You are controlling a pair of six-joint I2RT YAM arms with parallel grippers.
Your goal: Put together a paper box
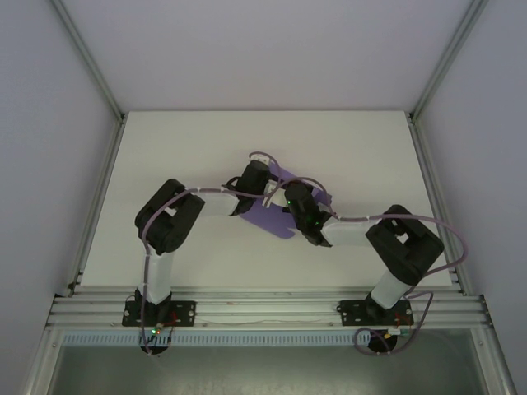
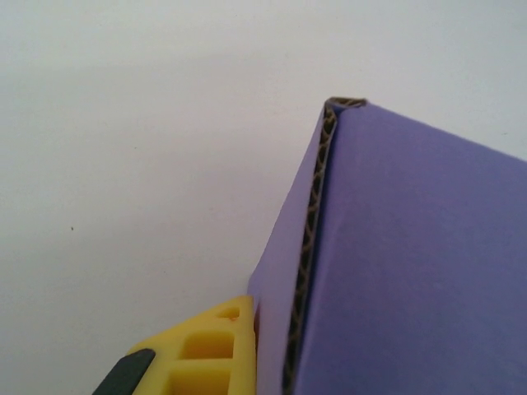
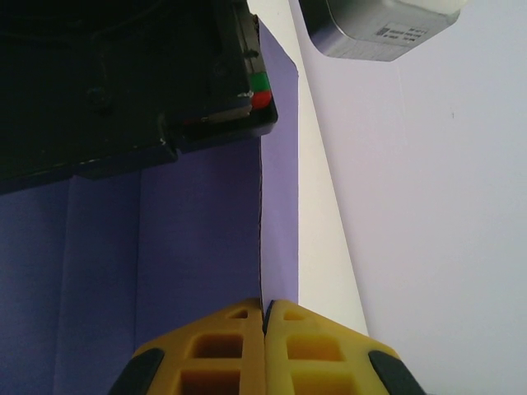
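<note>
Paper box [image 3: 198, 247], edge pinched in right tool [image 3: 265, 311]

paper box [image 1: 268, 220] on table [image 1: 206, 148], centred

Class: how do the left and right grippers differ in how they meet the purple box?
In view: right gripper shows two fingers, left gripper one. Hold: right gripper closed on a thin paper box edge; left gripper beside its corrugated corner, grip unclear. Both: yellow fingers at the box.

Right gripper [image 3: 265, 322] closed, fingertips [image 3: 240, 319] together.
</note>
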